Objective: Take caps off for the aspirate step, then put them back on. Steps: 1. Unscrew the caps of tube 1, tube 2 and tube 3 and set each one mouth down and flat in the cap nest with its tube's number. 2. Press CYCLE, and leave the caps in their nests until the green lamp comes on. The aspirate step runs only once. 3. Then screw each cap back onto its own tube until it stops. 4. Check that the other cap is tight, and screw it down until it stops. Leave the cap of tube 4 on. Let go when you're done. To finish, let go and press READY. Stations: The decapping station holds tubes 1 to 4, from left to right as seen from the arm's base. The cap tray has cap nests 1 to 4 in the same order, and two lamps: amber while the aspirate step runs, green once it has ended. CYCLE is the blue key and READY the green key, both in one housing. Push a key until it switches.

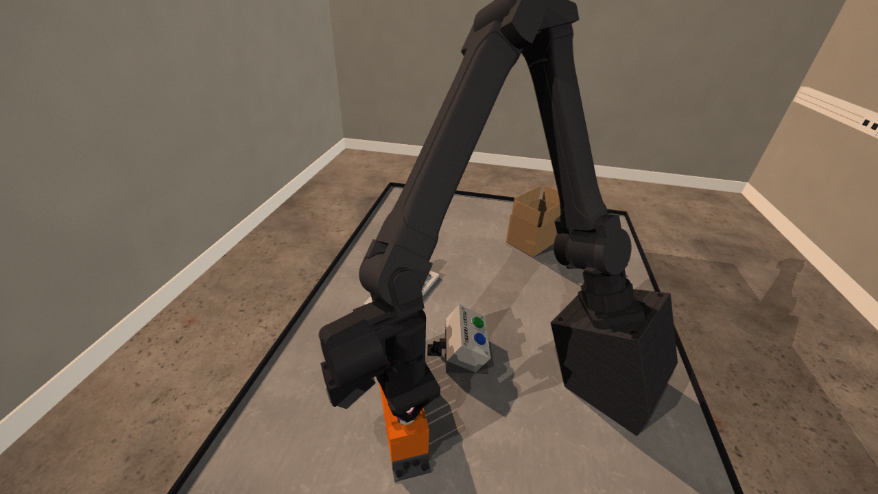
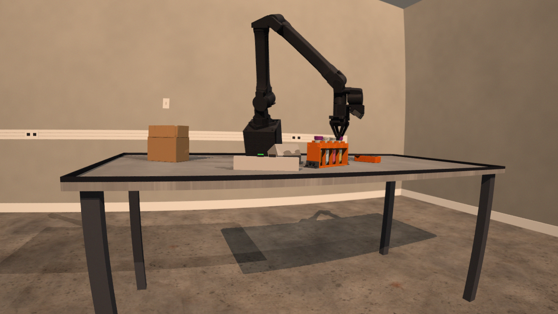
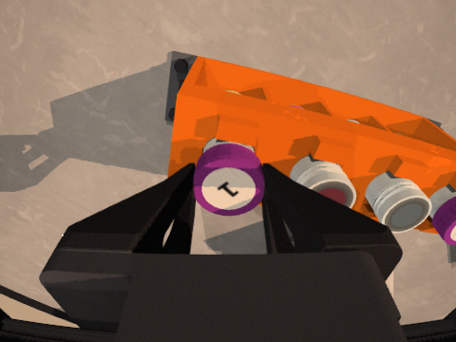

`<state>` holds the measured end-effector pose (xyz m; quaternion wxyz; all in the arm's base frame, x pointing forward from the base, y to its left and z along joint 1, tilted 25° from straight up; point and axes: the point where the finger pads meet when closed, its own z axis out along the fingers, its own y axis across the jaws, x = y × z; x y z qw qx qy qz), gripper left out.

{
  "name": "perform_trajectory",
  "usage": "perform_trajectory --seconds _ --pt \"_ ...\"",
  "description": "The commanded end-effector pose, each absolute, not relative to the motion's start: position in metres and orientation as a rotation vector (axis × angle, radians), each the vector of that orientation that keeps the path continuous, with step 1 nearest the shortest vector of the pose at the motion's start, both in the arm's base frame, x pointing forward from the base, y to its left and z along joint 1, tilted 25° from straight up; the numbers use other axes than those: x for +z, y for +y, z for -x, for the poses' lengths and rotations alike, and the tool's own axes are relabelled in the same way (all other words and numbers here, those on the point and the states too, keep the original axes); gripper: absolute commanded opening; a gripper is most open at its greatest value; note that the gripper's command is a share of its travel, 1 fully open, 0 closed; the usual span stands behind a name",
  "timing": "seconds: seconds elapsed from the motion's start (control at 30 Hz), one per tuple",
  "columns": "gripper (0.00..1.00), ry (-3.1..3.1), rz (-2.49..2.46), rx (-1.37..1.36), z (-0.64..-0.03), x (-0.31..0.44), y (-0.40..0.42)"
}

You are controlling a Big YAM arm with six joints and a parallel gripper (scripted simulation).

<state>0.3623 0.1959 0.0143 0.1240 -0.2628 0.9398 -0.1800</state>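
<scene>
The orange decapping station (image 1: 402,439) (image 2: 314,150) (image 3: 285,128) stands near the table's end. My gripper (image 3: 228,174) (image 1: 408,417) (image 2: 338,137) points straight down over its end tube and is shut on the purple cap marked 1 (image 3: 229,182), which sits at the top of tube 1. Tube 2 (image 3: 325,182) and tube 3 (image 3: 398,201) show bare white threaded necks without caps. Tube 4 carries a purple cap (image 3: 448,223) (image 2: 318,138). The cap tray (image 2: 265,163) is a pale block with a small green light (image 2: 260,154); its nests are hidden.
The key housing (image 1: 469,337) (image 2: 284,149) holds the green key (image 1: 478,321) and the blue key (image 1: 479,338), just behind the station. A cardboard box (image 1: 532,221) (image 2: 168,143) stands at the far end. The arm's black base (image 1: 620,356) is nearby. A flat orange piece (image 2: 367,158) lies beyond the station.
</scene>
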Motion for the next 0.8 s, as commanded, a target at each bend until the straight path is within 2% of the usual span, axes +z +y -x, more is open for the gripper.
perform_trajectory --seconds 0.0,0.77 --pt "0.00 2.769 0.438 -0.463 -0.3663 0.0152 0.2061" --pt "0.00 2.570 -0.880 -0.199 -0.3672 0.0149 0.2057"
